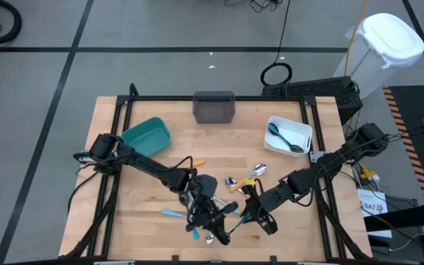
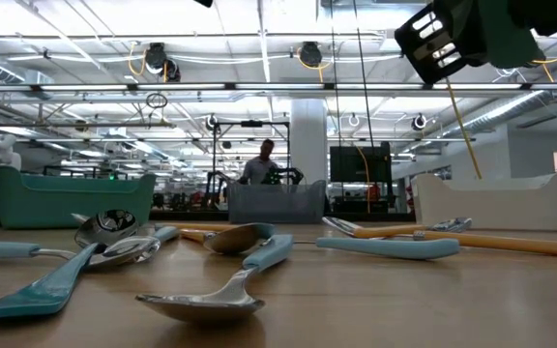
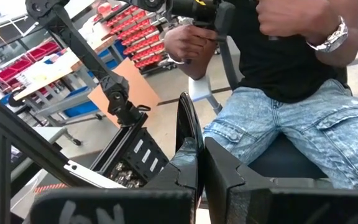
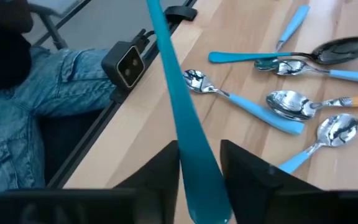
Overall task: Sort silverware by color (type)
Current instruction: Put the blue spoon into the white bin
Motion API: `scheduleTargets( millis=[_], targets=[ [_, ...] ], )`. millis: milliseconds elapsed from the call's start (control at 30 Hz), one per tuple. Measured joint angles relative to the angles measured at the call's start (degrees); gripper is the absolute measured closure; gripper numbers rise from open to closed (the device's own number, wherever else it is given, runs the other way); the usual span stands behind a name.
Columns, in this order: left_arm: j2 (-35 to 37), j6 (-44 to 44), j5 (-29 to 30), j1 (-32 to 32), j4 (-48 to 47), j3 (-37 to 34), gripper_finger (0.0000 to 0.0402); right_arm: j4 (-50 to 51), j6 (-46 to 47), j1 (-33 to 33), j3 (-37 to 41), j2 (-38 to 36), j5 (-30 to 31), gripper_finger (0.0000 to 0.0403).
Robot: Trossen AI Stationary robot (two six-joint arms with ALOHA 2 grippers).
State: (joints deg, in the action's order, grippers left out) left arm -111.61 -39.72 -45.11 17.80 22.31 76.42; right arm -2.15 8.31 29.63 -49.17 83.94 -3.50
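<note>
The silverware lies scattered on the wooden table's near middle: blue-handled spoons, an orange-handled spoon and a dark spoon. My right gripper hovers over the near edge, shut on a blue handle whose head is in my left gripper. My left gripper is beside it over the pile, shut, pointing level past the near edge, with the dark head of that blue-handled spoon between its fingers. In the low view, spoons rest flat on the wood and one gripper is raised high above them. My right gripper pinches the blue handle at its wider part between the two fingers. The handle runs along the fingers and sticks out forward toward the table's near edge. It is lifted clear of the table, narrowing away from the fingers and leaving the picture.
A teal bin stands far left, a grey bin at the far edge, and a white bin far right holding dark spoons. A person in jeans sits just past the near edge, by a small camera.
</note>
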Motion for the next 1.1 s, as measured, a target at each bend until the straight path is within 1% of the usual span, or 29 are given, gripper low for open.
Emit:
scheduleTargets(
  millis=[67, 100, 200, 367, 433, 533, 667, 767, 900, 967, 1033, 1100],
  targets=[
    [0.00, 1.13, 0.21, -0.04, 0.06, 0.00, 0.0394, 0.10, -1.35, 0.08, 0.00, 0.00, -0.44, 0.0326],
    [0.00, 2.11, 1.11, -0.04, 0.14, 0.00, 0.0392, 0.30, -1.68, 0.17, 0.00, 0.00, -0.76, 0.0331],
    [0.02, 5.94, 4.61, 0.07, 0.33, 0.00, 0.0379, 0.85, -2.05, 0.17, 0.00, 0.00, -1.03, 0.0331],
    [0.02, 13.58, 8.48, -0.04, 2.82, 0.00, 0.0346, 2.66, -0.99, 0.17, 0.04, -1.12, -0.33, 0.0330],
    [0.02, 15.87, 12.82, 0.00, 3.99, 0.00, 0.0329, 3.15, 0.50, 0.12, -0.02, -2.17, 0.85, 0.0328],
    [0.02, 15.48, 18.61, 0.43, 4.41, 0.00, 0.0304, 4.17, 1.31, 0.33, -0.02, -3.67, 1.47, 0.0332],
    [0.02, 12.12, 21.15, 0.99, 4.48, 0.00, 0.0277, 5.10, 1.38, 1.34, -0.02, -5.94, 1.42, 0.0336],
    [0.02, 12.29, 24.25, 1.46, 5.22, 0.00, 0.0268, 7.64, 1.73, 2.78, -0.07, -7.52, 4.53, 0.0335],
    [1.26, 13.82, 32.37, 2.13, 5.69, -0.02, 0.0266, 9.79, 2.45, 4.83, -0.04, -9.42, 7.93, 0.0334],
    [2.63, 14.52, 36.30, 2.43, 4.34, -0.02, 0.0265, 10.92, 3.48, 5.63, -0.07, -10.37, 10.06, 0.0336],
    [3.51, 15.41, 38.66, 2.61, 4.05, -0.02, 0.0265, 12.41, 4.41, 6.29, -0.07, -11.32, 12.37, 0.0336],
    [5.18, 15.53, 41.53, 2.80, 1.47, -0.04, 0.0265, 13.97, 5.22, 7.05, -0.07, -12.19, 14.62, 0.0335]
  ],
)
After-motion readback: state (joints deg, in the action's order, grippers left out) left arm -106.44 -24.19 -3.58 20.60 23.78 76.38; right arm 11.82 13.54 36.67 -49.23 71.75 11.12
